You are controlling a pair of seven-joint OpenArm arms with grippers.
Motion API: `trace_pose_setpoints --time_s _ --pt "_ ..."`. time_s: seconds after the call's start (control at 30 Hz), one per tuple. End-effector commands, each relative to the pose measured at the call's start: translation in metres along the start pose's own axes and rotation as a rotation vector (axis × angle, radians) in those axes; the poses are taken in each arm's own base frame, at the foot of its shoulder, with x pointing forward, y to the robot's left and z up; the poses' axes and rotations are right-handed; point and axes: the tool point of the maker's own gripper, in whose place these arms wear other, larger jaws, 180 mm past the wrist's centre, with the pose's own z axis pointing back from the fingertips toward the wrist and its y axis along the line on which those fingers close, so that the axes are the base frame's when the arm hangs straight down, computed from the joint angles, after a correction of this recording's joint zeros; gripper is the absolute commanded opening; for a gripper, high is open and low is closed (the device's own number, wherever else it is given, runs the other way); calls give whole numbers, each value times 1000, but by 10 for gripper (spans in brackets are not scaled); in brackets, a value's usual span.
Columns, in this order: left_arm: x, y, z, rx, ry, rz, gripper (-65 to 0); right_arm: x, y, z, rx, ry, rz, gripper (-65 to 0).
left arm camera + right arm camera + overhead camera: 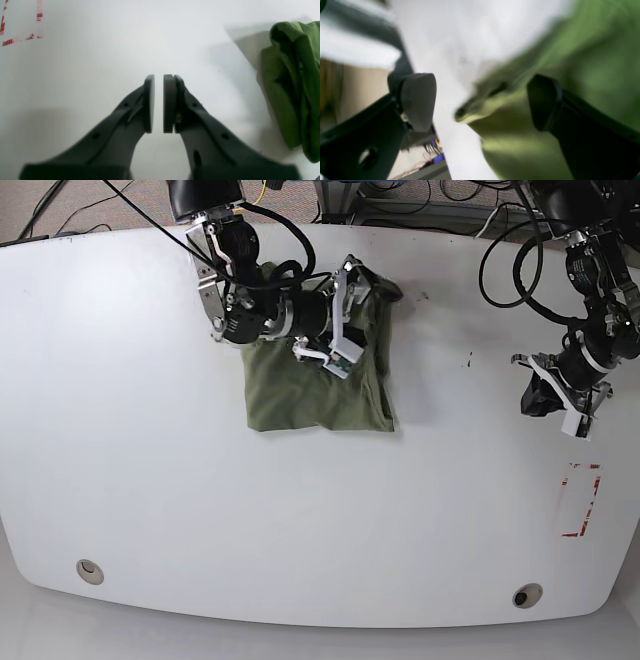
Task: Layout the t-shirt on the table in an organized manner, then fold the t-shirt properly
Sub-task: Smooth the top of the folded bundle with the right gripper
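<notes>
One wide-open right gripper is poised over the far edge of the crumpled olive-green cotton t-shirt, so the cloth could be grasped and the garment laid out flat for folding. The t-shirt lies on the glossy white tabletop, well apart from the red-marked rectangle, its long axis judged to run from far edge toward near edge; the nearly closed left gripper is held empty, between the t-shirt and that rectangle.

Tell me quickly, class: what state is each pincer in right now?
Left pincer: shut, holding nothing.
Right pincer: open over the wrinkled olive-green cotton t-shirt, gripping nothing.
</notes>
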Motion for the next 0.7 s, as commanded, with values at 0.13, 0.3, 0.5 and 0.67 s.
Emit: trace_pose_setpoints --time_s 0.13,0.3,0.5,0.67 --pt "28 0 11 11 -80 -53 -593 20 15 -6 54 15 116 -117" --pt "34 1 11 13 -91 -57 -593 29 28 -14 94 43 196 -117" --pt "42 -4 13 11 -110 -79 -593 37 22 -1 59 36 257 -117" --pt "46 -50 -2 -101 -96 -167 -569 45 -10 34 -60 6 274 -117"
